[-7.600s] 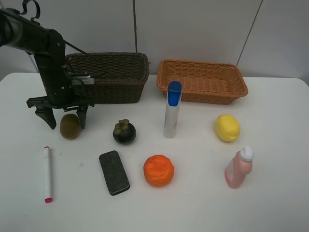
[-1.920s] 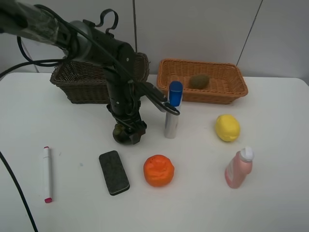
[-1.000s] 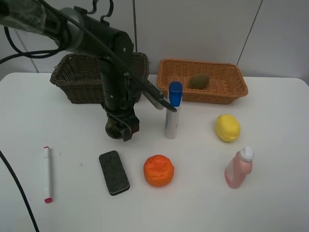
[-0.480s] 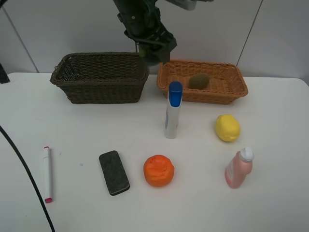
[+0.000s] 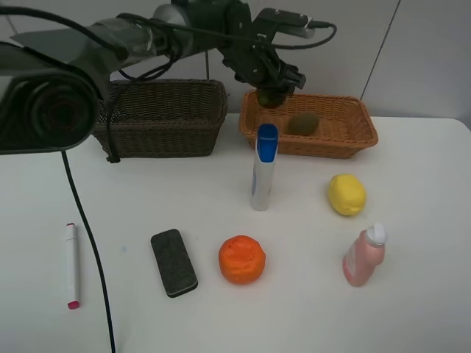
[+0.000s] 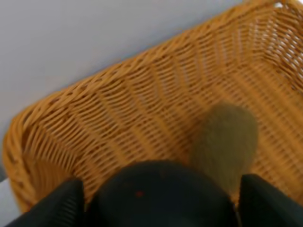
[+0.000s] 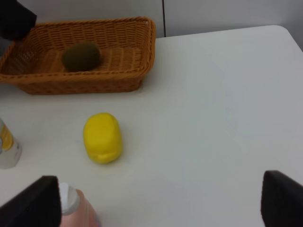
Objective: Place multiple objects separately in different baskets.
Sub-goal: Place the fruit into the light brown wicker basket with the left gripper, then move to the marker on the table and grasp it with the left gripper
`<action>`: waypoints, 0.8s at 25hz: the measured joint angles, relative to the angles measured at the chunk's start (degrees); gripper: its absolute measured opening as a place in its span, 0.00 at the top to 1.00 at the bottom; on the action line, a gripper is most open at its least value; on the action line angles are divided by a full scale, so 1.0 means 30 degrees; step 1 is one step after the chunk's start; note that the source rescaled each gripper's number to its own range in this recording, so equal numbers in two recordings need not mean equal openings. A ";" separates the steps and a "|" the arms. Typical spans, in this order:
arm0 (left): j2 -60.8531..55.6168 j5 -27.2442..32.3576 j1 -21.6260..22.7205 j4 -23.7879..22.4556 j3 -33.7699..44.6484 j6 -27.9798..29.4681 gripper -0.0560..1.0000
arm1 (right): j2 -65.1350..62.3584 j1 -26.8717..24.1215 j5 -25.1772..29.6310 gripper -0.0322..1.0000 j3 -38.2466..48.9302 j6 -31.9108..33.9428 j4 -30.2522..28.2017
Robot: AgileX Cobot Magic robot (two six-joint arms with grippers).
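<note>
a: what could be expected to go wrong from here?
b: the mangosteen (image 6: 161, 189) is carried above the floor of the light orange-tan basket (image 5: 346, 144), not laid on it. if it is let go from that height, it could be bounced against the kiwi (image 6: 226, 142) lying just beyond it, or be rolled toward the shallow rim. being round and hard-looking, it is judged likely to roll once landed.
a: and how is the claw set?
b: the left gripper (image 5: 274, 90) is seen with its fingers (image 6: 61, 203) wide, the fruit filling nearly the whole gap between them. whether it is pinched or already freed cannot be told; contact is hidden at the picture's edge. the right gripper (image 7: 163, 203) is held spread apart with nothing between, over the table (image 7: 213, 94) near the lemon (image 7: 102, 137).
a: anything else at risk?
b: the blue-capped tube (image 5: 262, 173) is stood upright just in front of that basket; it could be tipped if the gripper is drawn back low.
a: how is the fruit described?
b: dark, almost black, rounded and smooth, blurred in the wrist view.
</note>
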State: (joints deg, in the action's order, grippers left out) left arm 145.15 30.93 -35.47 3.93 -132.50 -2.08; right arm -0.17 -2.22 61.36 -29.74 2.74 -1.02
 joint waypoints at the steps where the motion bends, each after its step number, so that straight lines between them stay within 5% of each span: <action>1: 0.0205 -0.0064 0.0000 0.0000 -0.0085 0.0278 0.07 | 0.0000 0.0000 0.0000 0.00 0.0000 0.0000 0.0000; 7: 0.0169 0.0589 0.0000 0.0089 -0.0266 0.0971 0.03 | 0.0000 0.0000 0.0000 0.00 0.0000 0.0000 0.0000; 17: -0.3925 1.1182 0.0000 0.0647 -0.0328 0.1528 0.03 | 0.0000 0.0000 0.0000 0.00 0.0000 0.0000 0.0000; 20: -0.4869 1.2630 0.0000 0.0670 -0.0314 0.2201 0.03 | 0.0000 0.0000 0.0000 0.00 0.0000 0.0000 0.0000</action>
State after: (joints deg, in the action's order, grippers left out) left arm 130.54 68.82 -35.47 5.94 -133.44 4.52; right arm -0.17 -2.22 61.36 -29.74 2.74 -1.02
